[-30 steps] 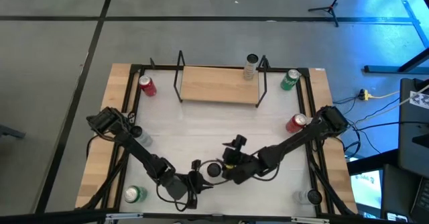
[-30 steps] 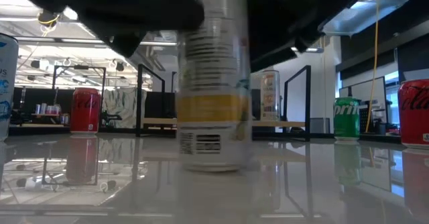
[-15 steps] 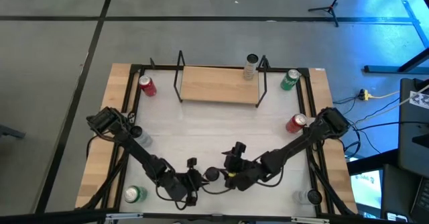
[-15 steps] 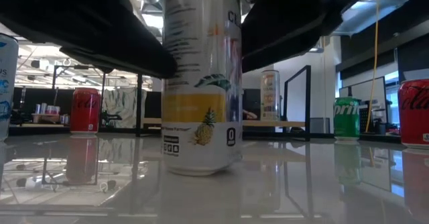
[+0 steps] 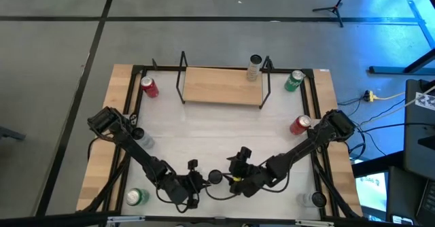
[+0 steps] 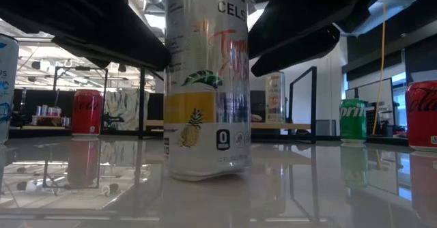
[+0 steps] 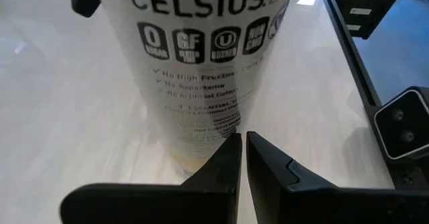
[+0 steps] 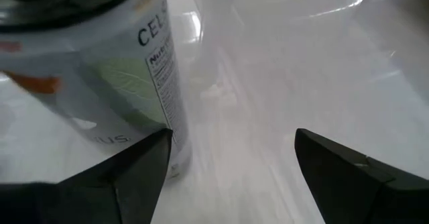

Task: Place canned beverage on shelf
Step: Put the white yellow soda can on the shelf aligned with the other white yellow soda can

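A tall white Celsius can (image 5: 215,177) stands on the white table near its front edge, and it fills the low view (image 6: 207,84). My left gripper (image 5: 204,180) is shut, with its tips (image 7: 239,143) at the can's left side, about halfway up. My right gripper (image 5: 228,178) is open on the can's right; in the right wrist view (image 8: 231,140) the can (image 8: 100,83) stands just ahead of one finger, mostly outside the gap. The shelf (image 5: 223,85), a light-wood board in a black rod frame, stands at the far edge with one can (image 5: 254,67) on its right end. My left gripper has its shut fingertips (image 7: 228,150) against the can's side wall, about halfway up. They slant down at it from the table's left. The can stands on its base on the table. My right gripper has one finger (image 8: 144,163) right beside the can; whether it touches cannot be told.
Red cans (image 5: 149,87) (image 5: 300,124) and green cans (image 5: 293,81) (image 5: 136,197) stand near the table's sides. Pale cans (image 5: 143,138) (image 5: 315,199) stand by the arms. A black rod frame (image 5: 133,84) runs along the table's edges. Bare white tabletop (image 5: 217,128) lies between the Celsius can and the shelf.
The Celsius can has slid a little toward the table's near edge and turned about its upright axis, so a different part of its label faces the low view. My right gripper has moved toward the near edge, staying open. My left gripper has tipped a little, staying shut.
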Motion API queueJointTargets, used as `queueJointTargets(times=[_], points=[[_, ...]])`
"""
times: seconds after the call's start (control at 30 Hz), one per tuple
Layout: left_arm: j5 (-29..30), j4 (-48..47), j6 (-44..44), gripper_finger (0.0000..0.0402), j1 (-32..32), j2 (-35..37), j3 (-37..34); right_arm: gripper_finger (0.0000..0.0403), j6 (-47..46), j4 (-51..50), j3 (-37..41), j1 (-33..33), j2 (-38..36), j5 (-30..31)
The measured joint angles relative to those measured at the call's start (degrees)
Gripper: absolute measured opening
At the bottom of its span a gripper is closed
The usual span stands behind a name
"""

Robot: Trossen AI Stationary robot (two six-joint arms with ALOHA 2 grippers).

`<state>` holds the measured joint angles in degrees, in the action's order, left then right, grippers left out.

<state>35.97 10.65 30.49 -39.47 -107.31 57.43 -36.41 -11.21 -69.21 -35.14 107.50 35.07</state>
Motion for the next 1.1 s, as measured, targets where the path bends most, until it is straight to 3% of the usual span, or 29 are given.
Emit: queueJointTargets(times=[0.2, 0.43, 0.77, 1.1], points=[[1.3, -2.3, 0.3, 0.0017, 0.6, 0.2, 0.0, 0.0321, -0.9, -0.5, 0.0, -0.2, -0.1, -3.9], [7.2, -4.2, 0.4, 0.0018, 1.1, 0.4, 0.1, 0.0321, -0.9, 1.3, -0.1, 0.0, 0.0, -9.1], [3.9, -7.5, -1.1, 0.0018, -1.0, 4.1, 0.1, 0.0321, -1.5, -6.1, -3.6, -0.2, -3.6, -15.0], [9.5, -13.9, -1.2, 0.0018, -7.4, 8.1, 0.1, 0.0321, 4.6, -11.5, -13.9, -0.1, -4.9, -11.3]])
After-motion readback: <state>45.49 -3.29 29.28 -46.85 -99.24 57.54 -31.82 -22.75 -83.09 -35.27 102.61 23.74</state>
